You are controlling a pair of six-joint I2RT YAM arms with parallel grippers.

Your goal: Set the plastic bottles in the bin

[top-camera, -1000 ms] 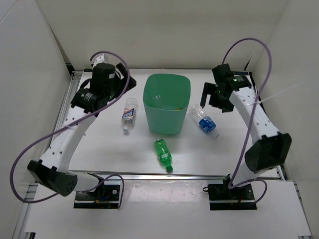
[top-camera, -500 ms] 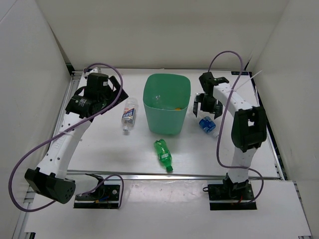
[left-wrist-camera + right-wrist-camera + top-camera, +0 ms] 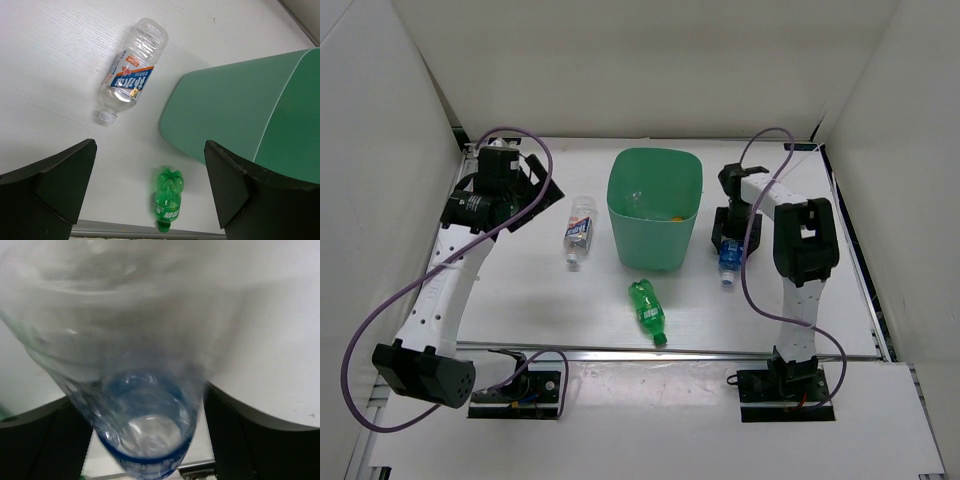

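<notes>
The mint-green bin [image 3: 655, 238] stands mid-table, with an orange bottle [image 3: 677, 213] just showing inside it. My right gripper [image 3: 729, 238] points down just right of the bin and is starting to close around a clear bottle with a blue label [image 3: 727, 258]. That bottle [image 3: 145, 435] fills the right wrist view, a finger on each side of it. Left of the bin lies another clear blue-labelled bottle [image 3: 579, 232] [image 3: 131, 75]. A green bottle [image 3: 647, 310] [image 3: 168, 202] lies in front of the bin [image 3: 240, 110]. My left gripper [image 3: 523, 190] [image 3: 150, 155] hovers open and empty at the far left.
White walls close in the table on the left, right and back. A metal rail [image 3: 660, 352] runs along the table's near edge, just beyond the green bottle's cap. Purple cables [image 3: 380, 300] loop off both arms.
My right arm folded inward and came down onto the blue-labelled bottle right of the bin, and its jaws are starting to close on it. The left arm drew back a little to the left, still open.
</notes>
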